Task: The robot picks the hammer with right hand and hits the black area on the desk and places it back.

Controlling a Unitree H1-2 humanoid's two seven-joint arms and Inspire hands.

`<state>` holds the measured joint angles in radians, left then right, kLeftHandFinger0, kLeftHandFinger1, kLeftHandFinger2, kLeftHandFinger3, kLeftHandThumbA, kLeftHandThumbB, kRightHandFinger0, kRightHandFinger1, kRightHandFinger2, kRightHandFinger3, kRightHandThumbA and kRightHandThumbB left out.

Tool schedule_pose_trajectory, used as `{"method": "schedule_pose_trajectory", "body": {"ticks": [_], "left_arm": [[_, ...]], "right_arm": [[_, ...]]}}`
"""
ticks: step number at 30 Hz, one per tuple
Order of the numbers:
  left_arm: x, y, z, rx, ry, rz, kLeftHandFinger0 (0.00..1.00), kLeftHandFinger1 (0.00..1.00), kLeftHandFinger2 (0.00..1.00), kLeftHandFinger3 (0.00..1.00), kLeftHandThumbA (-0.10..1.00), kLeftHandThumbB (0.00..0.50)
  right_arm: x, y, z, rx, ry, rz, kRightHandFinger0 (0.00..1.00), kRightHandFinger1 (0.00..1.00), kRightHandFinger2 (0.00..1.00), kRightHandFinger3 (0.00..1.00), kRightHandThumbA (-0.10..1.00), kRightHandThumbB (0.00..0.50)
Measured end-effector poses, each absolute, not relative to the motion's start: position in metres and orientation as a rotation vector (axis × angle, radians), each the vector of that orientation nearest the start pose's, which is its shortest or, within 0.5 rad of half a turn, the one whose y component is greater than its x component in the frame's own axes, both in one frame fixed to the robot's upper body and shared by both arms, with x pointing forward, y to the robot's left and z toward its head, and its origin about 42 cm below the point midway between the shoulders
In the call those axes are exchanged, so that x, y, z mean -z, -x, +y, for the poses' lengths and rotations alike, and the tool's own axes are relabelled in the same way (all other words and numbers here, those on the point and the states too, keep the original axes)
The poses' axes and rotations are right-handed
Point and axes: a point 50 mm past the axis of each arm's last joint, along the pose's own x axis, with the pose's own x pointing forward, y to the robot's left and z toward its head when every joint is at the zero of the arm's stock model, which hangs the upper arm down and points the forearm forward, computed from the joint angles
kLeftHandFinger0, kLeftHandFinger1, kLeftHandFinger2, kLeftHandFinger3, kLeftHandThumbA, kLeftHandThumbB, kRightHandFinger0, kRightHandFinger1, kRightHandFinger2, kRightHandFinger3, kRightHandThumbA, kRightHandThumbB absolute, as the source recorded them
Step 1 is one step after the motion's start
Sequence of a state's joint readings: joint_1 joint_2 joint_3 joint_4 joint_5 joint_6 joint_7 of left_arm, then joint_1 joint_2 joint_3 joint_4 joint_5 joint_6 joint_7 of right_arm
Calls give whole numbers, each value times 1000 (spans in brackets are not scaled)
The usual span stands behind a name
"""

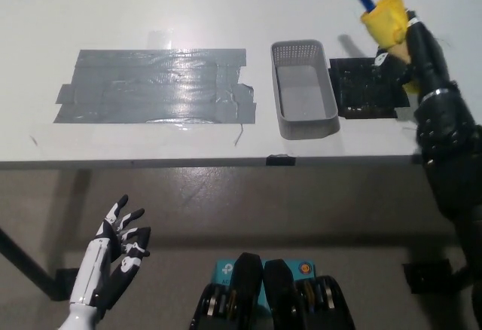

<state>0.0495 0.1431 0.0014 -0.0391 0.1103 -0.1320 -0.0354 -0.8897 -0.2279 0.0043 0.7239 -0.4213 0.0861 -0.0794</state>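
Hammer (374, 2): one; basket (303, 92): one

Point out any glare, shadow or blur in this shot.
Head view: glare streaks the grey tape patch; the raised hammer, held in the right hand, is motion-blurred at its head and throws a soft shadow behind the black patch; the left hand sits in dimmer light below the desk.

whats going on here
The robot's black right hand holds a hammer with a yellow grip raised above the desk, near the top right. Below it lie a small black patch and an empty grey tray. The white left hand rests open, low beside the desk.
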Motion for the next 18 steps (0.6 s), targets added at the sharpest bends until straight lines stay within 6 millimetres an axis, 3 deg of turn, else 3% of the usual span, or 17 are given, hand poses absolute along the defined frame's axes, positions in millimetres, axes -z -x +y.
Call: {"method": "schedule_pose_trajectory", "body": {"ticks": [4, 8, 12, 13, 15, 17, 18], "left_arm": [[-105, -267, 256, 44, -256, -117, 513, 713, 849, 1000, 712, 0], [-105, -267, 256, 44, -255, -117, 504, 708, 845, 1000, 708, 0], [-105, -267, 256, 44, -255, -116, 502, 709, 850, 1000, 692, 0], [-105, -267, 256, 44, -255, -116, 501, 707, 849, 1000, 691, 0], [-104, -267, 256, 44, -255, -116, 499, 706, 850, 1000, 692, 0], [-104, -267, 256, 44, -255, -116, 495, 704, 851, 1000, 693, 0], [-104, -267, 256, 44, -255, -116, 492, 702, 850, 1000, 695, 0]], "right_arm": [[-282, -538, -261, 59, 624, -67, 24, 534, 872, 999, -100, 94], [-288, -537, -285, 22, 632, 1, 118, 630, 922, 1000, -100, 76], [-290, -535, -305, -29, 682, 72, 49, 539, 842, 1000, -100, 154], [-290, -534, -308, -42, 692, 86, 24, 514, 819, 986, -100, 148], [-290, -533, -316, -80, 723, 125, 82, 575, 865, 992, -100, 147], [-289, -532, -320, -118, 747, 157, 246, 745, 1000, 1000, -100, 135], [-289, -531, -323, -144, 767, 179, 272, 774, 1000, 1000, -100, 129]]}}
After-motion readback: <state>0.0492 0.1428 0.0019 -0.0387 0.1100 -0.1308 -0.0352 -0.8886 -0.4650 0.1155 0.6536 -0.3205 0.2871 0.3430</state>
